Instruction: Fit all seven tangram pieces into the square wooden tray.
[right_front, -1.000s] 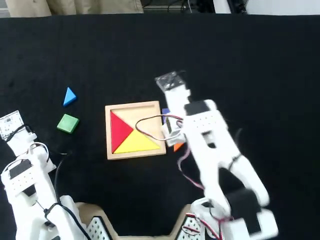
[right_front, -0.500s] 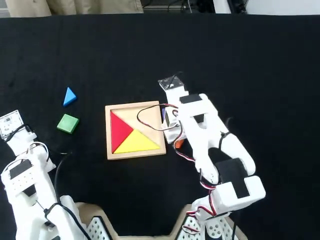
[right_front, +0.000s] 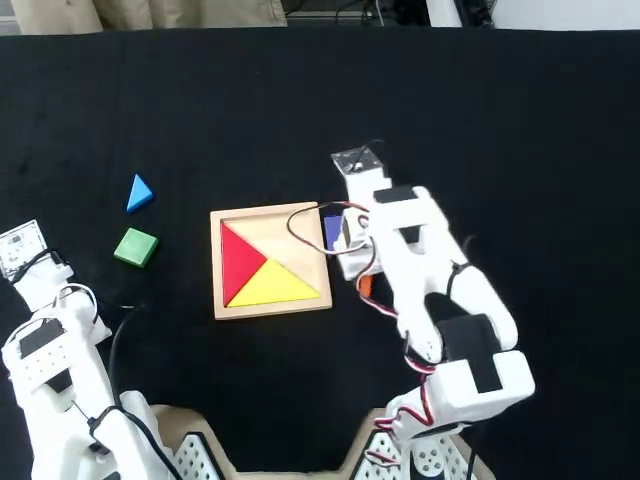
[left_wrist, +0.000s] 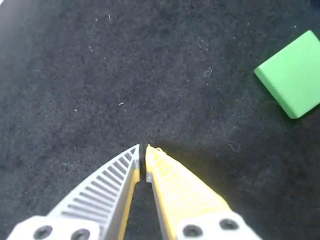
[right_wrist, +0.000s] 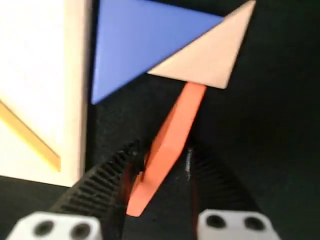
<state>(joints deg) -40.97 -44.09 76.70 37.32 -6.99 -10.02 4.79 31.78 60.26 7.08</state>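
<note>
Looking down from the high view, I see the square wooden tray mid-table on the black cloth. A red triangle and a yellow triangle lie flat inside it, meeting along one edge, and the tray's remaining floor is bare wood. My right arm stretches along the tray's right side. A dark blue triangle lies just outside that rim, and a sliver of an orange flat piece peeks out beside the arm. Well off to the tray's left, a light-blue triangle and a green square block sit near each other on the cloth. My left arm is at the near left corner.

From my left wrist, my left gripper hangs over bare cloth with its fingers pressed tip to tip and nothing between them. The green square block lies nearby, apart from them.

From my right wrist, my right gripper has its fingers drawn in around the orange flat piece, which stands on edge, tilted, between them. Its far end runs up to a pale tan triangle. That triangle touches the dark blue triangle along one side, and the blue one rests against the tray's outer wall.
</note>
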